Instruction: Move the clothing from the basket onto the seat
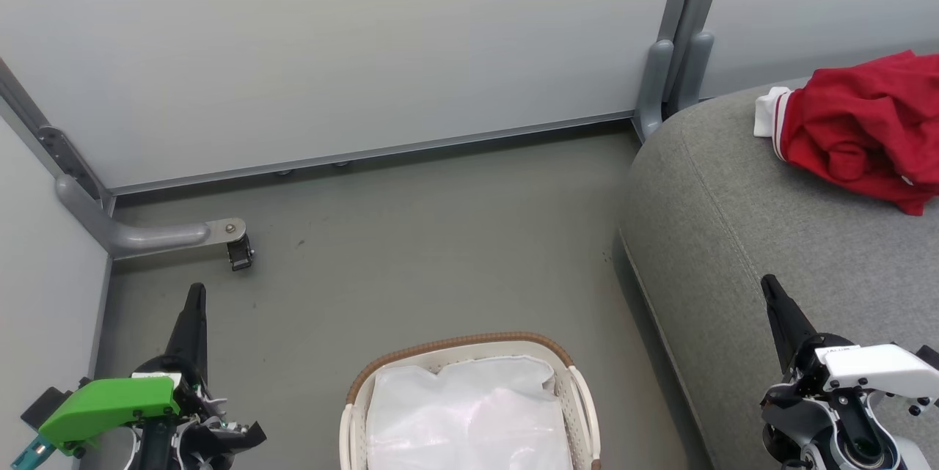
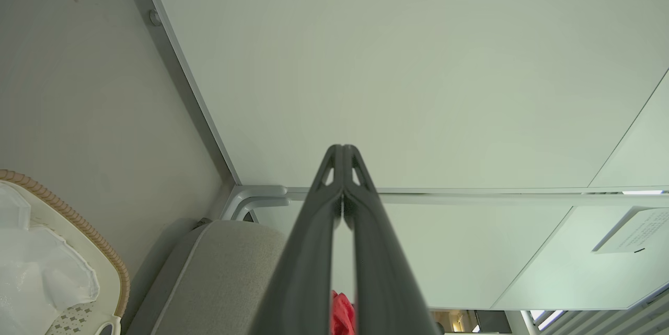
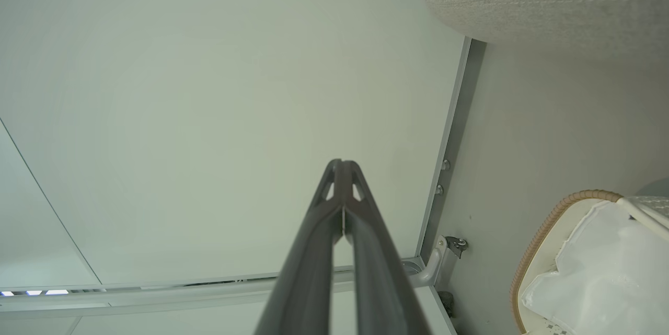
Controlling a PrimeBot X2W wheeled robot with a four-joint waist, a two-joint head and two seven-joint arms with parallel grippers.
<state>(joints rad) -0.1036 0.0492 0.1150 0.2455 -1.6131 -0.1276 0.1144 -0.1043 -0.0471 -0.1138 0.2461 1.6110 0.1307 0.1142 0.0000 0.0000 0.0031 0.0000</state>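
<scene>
The red clothing (image 1: 866, 129), with a white striped cuff at its left end, lies bunched on the grey seat (image 1: 741, 235) at the far right. A sliver of red clothing (image 2: 342, 316) peeks between the left fingers. The white basket (image 1: 576, 389) with its brown rim stands on the floor at the bottom centre, holding only its white liner (image 1: 469, 411). Low at the left, my left gripper (image 1: 195, 294) is shut and empty, well apart from the basket. My right gripper (image 1: 769, 285) is shut and empty over the seat's front part. Basket (image 2: 112, 272) and basket (image 3: 543, 241) edges appear in the wrist views.
Pale partition panels (image 1: 330, 45) close off the back and left. A grey bracket foot with a small caster (image 1: 238, 250) juts onto the floor at the left. A grey post (image 1: 671, 52) stands behind the seat's corner. Grey floor (image 1: 440, 235) lies between basket and wall.
</scene>
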